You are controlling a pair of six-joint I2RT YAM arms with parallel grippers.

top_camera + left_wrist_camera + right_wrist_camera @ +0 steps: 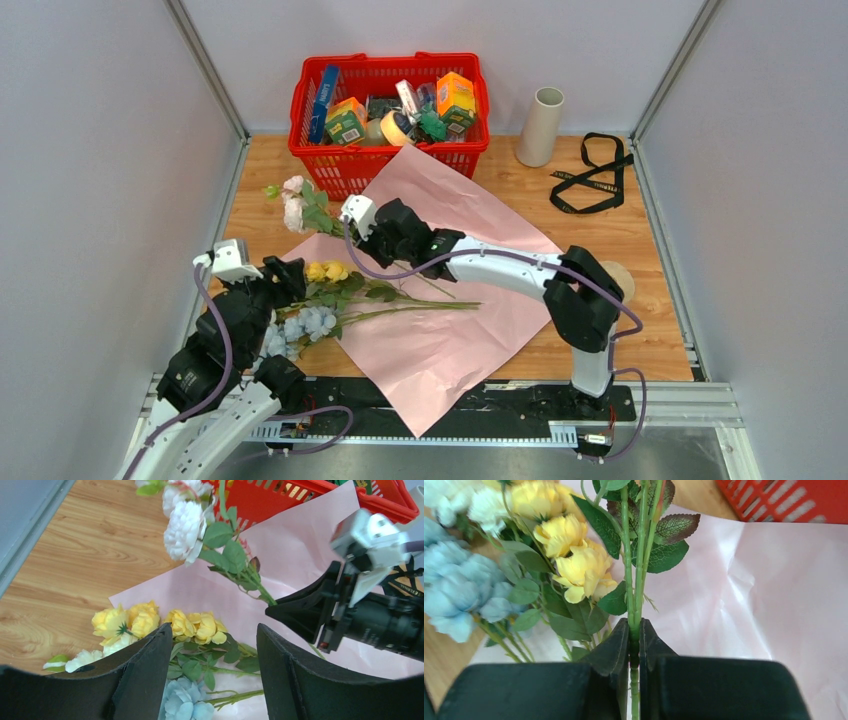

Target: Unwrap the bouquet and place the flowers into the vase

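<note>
The unwrapping is looking done: the pink paper (450,330) is lying open across the middle of the counter (650,260), and the black ribbon (590,175) is lying loose near the far right corner. The step in hand is the picking up of the flowers (325,300), which are lying on the paper's left part, heads pointing toward the counter's left edge. The right gripper (634,630) is clenching its jaws on the green stems (633,580) of the pale pink blooms (293,205), just in front of the red basket (392,60). The left gripper (215,635) is hovering over the yellow blooms (197,625), jaws released and grasping nothing. The vase (541,125) is standing upright at the far edge, right of the basket and well apart from the flowers. The next move is probably calling for lifting the pinched stems clear of the paper, turning them cut end down, and carrying them to the narrow vase mouth without snagging leaves.
</note>
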